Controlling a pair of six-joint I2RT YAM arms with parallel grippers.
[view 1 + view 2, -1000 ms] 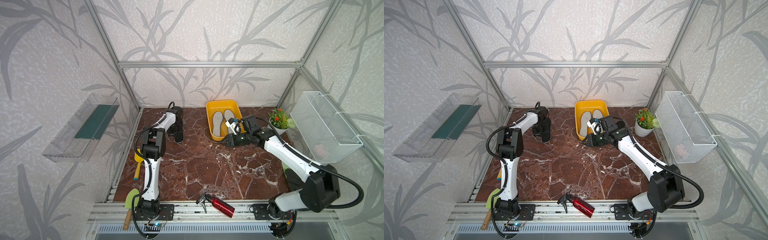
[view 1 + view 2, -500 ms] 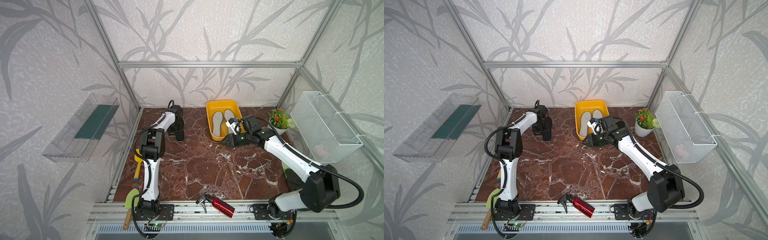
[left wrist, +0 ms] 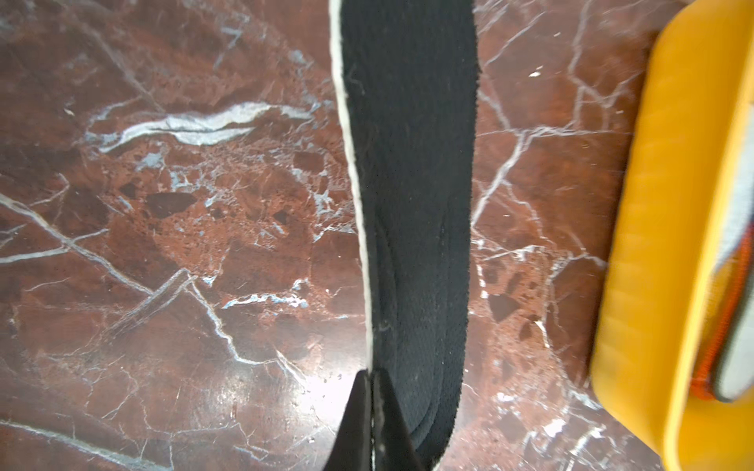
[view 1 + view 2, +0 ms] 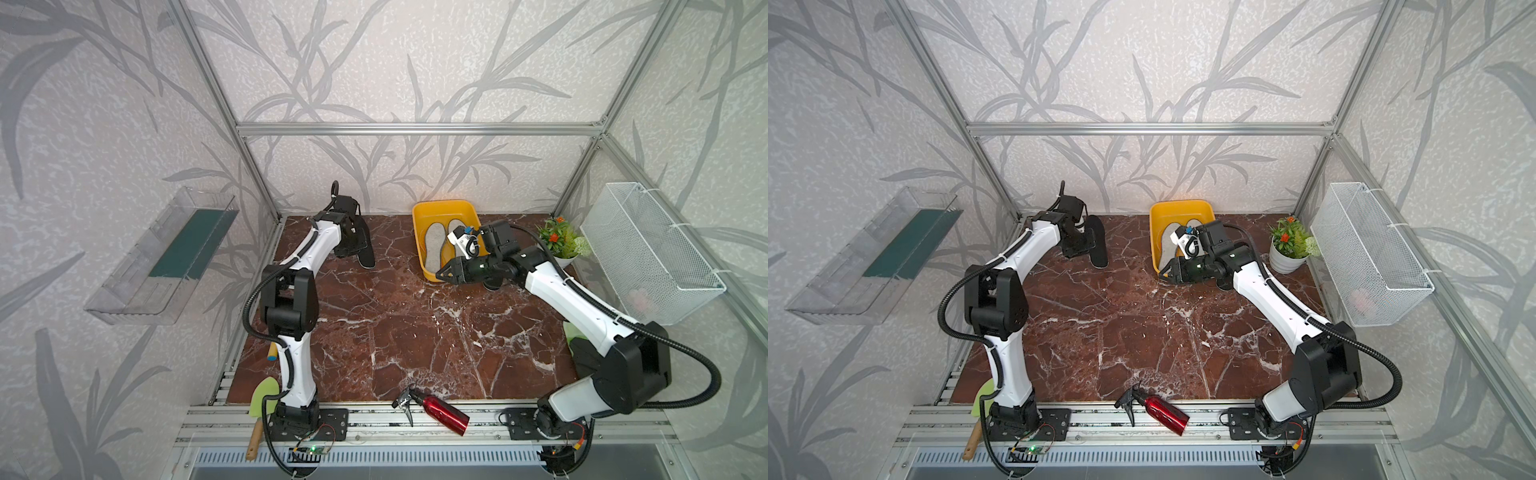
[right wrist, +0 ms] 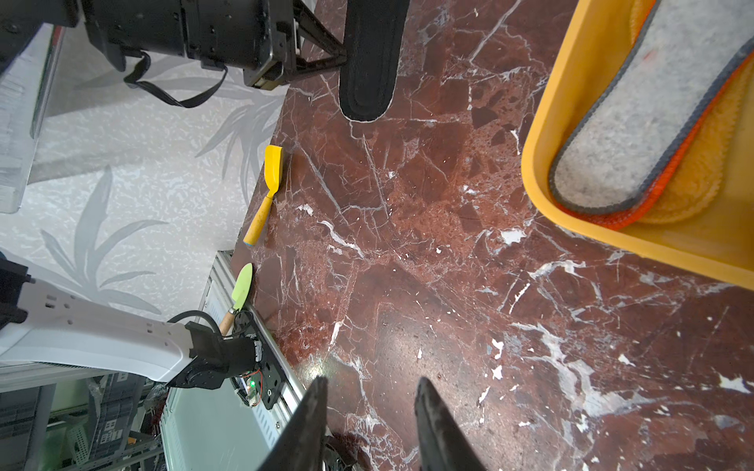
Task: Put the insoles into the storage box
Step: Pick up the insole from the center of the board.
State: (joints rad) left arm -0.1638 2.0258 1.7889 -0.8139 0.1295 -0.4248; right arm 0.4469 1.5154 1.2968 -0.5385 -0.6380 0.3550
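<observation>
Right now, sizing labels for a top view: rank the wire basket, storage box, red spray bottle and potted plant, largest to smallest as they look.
1. white wire basket, though it likely hangs nearer the camera
2. storage box
3. red spray bottle and potted plant: too alike to rank

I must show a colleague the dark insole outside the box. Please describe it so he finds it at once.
On the marble tabletop, look left of the yellow storage box, near the back wall. There the left tool is shut on a black insole. Unlike the grey felt and orange boxed insoles, it is black with a thin white edge.
</observation>
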